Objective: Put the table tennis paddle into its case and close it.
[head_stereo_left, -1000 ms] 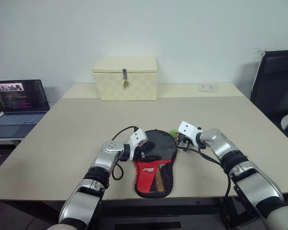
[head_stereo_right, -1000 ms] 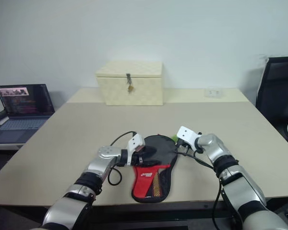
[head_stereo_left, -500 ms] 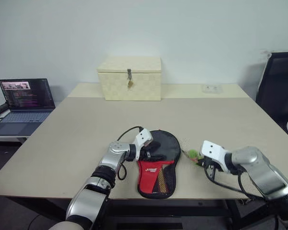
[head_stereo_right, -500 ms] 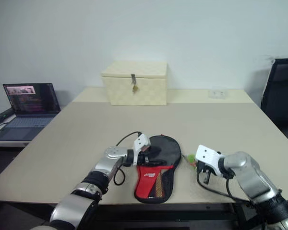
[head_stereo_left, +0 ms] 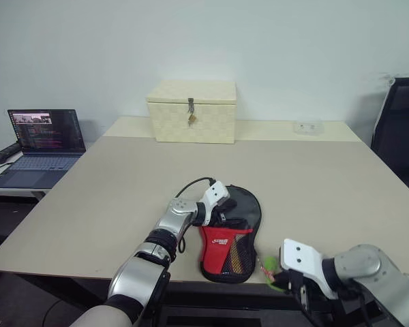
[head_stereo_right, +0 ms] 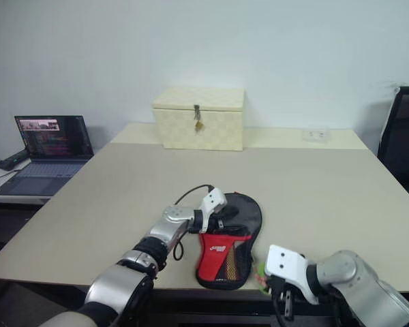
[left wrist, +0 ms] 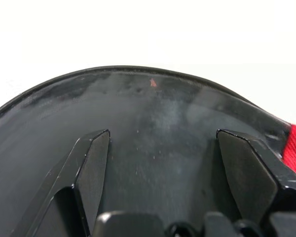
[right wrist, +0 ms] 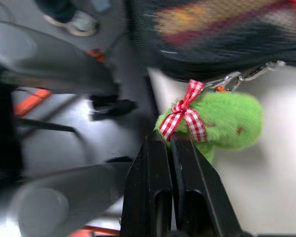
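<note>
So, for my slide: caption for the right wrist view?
Shut right gripper pinches fuzzy green plush charm clipped to black paddle case.

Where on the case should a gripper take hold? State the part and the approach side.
Probably the rim of the red handle end of the case, from the near side, fingers straddling its thickness. It lies flat on the table; its round black head looks too wide to span, and the end by the near edge is wide too.

You see its case (head_stereo_left: 232,235), a black paddle-shaped pouch, red mesh-covered end toward 6 o'clock, flat at the table's near edge. A green plush charm (right wrist: 222,121) hangs from its zipper chain.
</note>
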